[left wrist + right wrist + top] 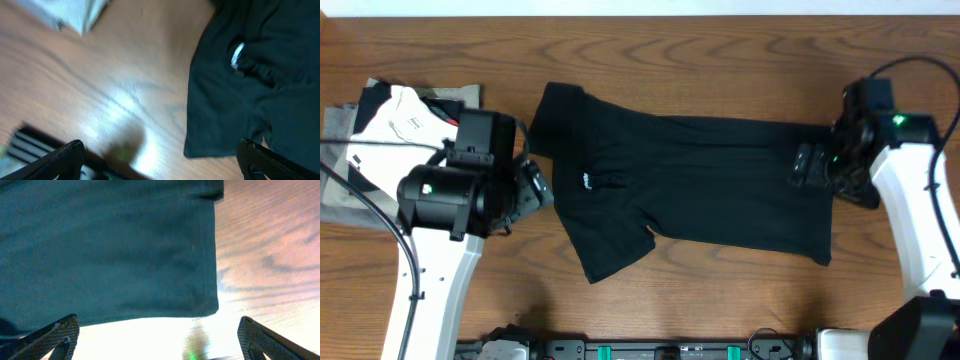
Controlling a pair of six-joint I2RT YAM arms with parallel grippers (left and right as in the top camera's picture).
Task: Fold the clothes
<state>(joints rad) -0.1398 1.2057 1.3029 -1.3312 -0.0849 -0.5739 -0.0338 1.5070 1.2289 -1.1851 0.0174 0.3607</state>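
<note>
A black T-shirt (pixel 690 180) lies spread across the middle of the wooden table, collar end to the left and hem to the right. My left gripper (pixel 532 185) is open and empty beside the shirt's left edge; its wrist view shows the shirt (pixel 255 80) with a small white label and one sleeve corner. My right gripper (pixel 810 165) is open and empty over the shirt's right hem; its wrist view shows the hem corner (pixel 115 250) above bare table.
A pile of folded clothes (pixel 390 130), grey, white and dark, lies at the far left of the table, and its pale edge shows in the left wrist view (pixel 70 12). Bare wood (pixel 720 300) lies in front of the shirt.
</note>
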